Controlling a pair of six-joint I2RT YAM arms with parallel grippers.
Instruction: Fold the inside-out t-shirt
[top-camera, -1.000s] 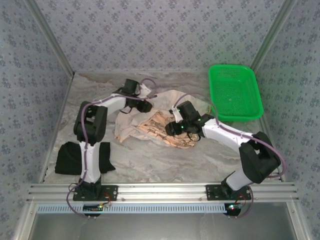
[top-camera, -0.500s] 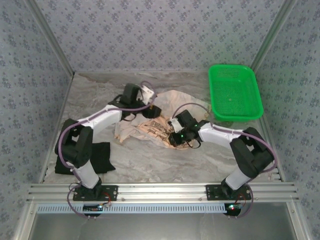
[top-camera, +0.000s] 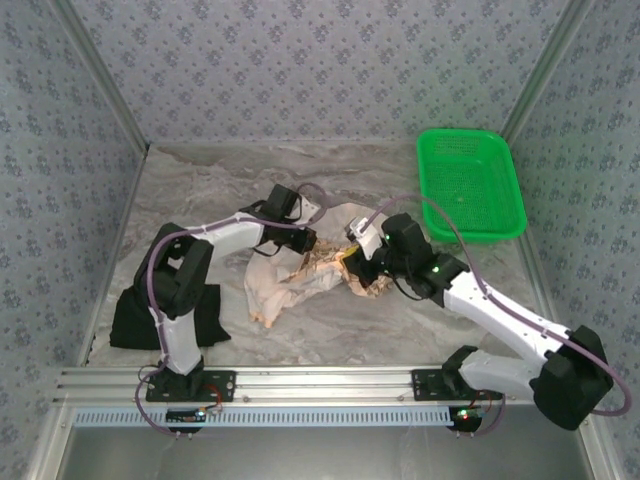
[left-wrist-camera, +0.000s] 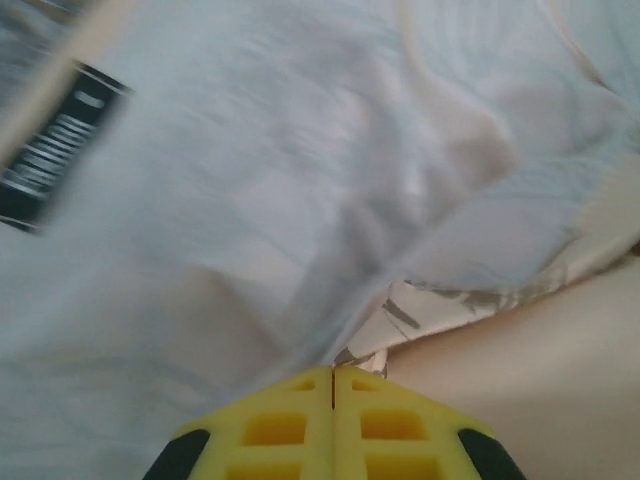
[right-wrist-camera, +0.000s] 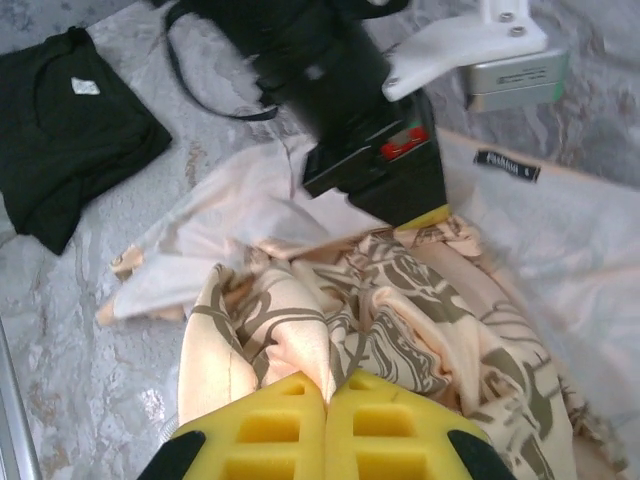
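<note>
The inside-out t-shirt (top-camera: 290, 280) lies bunched in the middle of the table, pale reverse and dark-printed peach folds mixed together. My left gripper (top-camera: 306, 241) is shut on a fold near its middle. In the left wrist view the yellow fingers (left-wrist-camera: 275, 430) meet, and a fold of the t-shirt (left-wrist-camera: 300, 200) runs in between them. The dark neck label (left-wrist-camera: 50, 160) sits up left. My right gripper (top-camera: 356, 266) is shut on a printed fold (right-wrist-camera: 330, 340) just right of centre. The right wrist view also shows the left gripper (right-wrist-camera: 430, 215) and the label (right-wrist-camera: 506, 165).
A plain black folded garment (top-camera: 135, 315) lies at the near left beside the left arm's base, and appears again in the right wrist view (right-wrist-camera: 70, 130). A green basket (top-camera: 505, 215) stands at the far right. Bare marble table (top-camera: 200, 180) lies behind the shirt.
Both grippers went from open to shut on the shirt. The right arm's elbow swung out to the near right and the shirt's right side was drawn inward into a tighter bunch.
</note>
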